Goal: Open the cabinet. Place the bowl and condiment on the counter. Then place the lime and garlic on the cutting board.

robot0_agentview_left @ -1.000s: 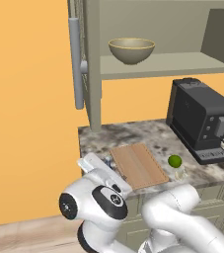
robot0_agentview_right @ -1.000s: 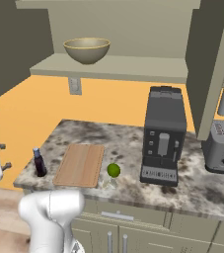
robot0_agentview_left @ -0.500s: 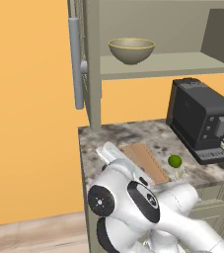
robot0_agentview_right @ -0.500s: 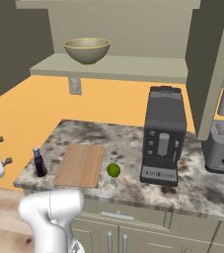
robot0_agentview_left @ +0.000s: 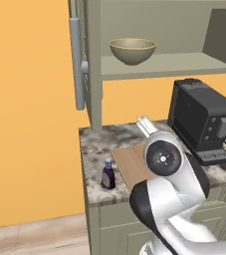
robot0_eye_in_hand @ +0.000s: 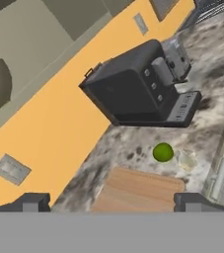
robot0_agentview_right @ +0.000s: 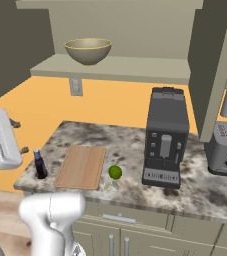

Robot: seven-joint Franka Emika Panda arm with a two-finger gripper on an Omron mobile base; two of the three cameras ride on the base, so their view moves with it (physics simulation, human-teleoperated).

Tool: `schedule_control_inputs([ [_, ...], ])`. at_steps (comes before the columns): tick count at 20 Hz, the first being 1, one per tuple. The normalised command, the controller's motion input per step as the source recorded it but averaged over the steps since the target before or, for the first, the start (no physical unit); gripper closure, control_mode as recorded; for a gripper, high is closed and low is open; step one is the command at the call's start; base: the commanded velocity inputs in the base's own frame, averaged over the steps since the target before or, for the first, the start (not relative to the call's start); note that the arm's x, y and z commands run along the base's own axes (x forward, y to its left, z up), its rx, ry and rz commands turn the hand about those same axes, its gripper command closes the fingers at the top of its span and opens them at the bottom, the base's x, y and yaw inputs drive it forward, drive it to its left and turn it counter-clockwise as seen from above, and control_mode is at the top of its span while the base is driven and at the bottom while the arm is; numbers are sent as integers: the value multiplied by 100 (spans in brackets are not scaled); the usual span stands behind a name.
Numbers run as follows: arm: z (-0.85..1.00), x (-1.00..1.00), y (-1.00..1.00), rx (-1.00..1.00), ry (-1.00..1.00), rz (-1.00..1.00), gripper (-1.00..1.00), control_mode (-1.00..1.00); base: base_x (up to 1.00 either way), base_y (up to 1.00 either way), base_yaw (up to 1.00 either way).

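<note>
Claw [robot0_eye_in_hand: 111, 200] wide, holding nothing; garlic [robot0_eye_in_hand: 186, 159] beside lime [robot0_eye_in_hand: 163, 152]; condiment [robot0_agentview_right: 39, 164] left of cutting board [robot0_agentview_right: 81, 166].

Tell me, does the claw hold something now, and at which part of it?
Nothing is held. The claw is open and empty, with its tips apart short of the cutting board; the lime lies free on the counter.

orange wall [robot0_agentview_left: 30, 124], pale wood floor [robot0_agentview_left: 35, 239], a black coffee machine [robot0_agentview_right: 166, 137] and grey toaster [robot0_agentview_right: 226, 149].

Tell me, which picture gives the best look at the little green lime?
The hand view: the lime shows whole on the counter, beside the cutting board. The right base view shows it smaller. In the left base view the arm covers that spot.
</note>
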Motion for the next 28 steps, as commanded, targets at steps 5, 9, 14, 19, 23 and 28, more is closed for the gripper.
schedule_control_inputs([
  [5,42,-1,-62,30,0,0,-100,-100,0,0,0],
  [9,50,-9,-60,35,0,1,-100,-100,0,0,0],
  [14,53,-10,-57,35,0,5,-100,-100,0,0,0],
  [19,43,-10,-42,31,0,7,-100,-100,0,0,0],
  [23,38,-3,-14,26,-6,6,-100,-100,0,0,0],
  [28,35,0,0,17,-11,4,-100,-100,0,0,0],
])
